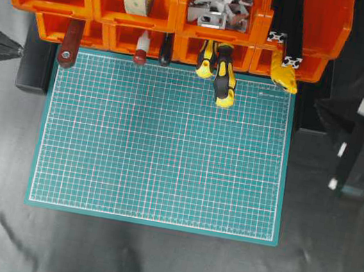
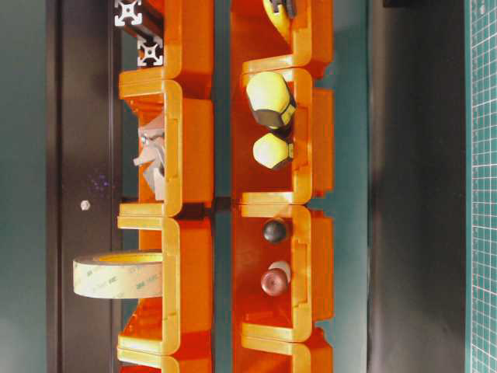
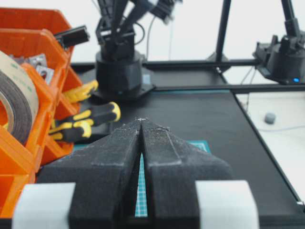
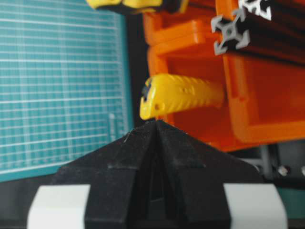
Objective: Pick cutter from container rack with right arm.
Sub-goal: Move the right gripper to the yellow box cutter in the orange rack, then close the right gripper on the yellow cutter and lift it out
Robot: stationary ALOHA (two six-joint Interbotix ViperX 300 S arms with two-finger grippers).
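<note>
From the right wrist camera, I see the right gripper [image 4: 156,125] nearest, its two black fingers pressed together at the tips and holding nothing. Just beyond them the cutter [image 4: 181,95] protrudes from the lower right bin of the container rack [image 4: 257,95], its free end overhanging the edge of the green mat [image 4: 62,86].

I judge the cutter light and rigid. Its ridged plastic body should resist slipping. I would open the fingers and take hold across the exposed ridged section, clear of the dark tip.

Farther off, the left gripper [image 3: 141,125] is likewise closed and empty, well apart from the cutter.
</note>
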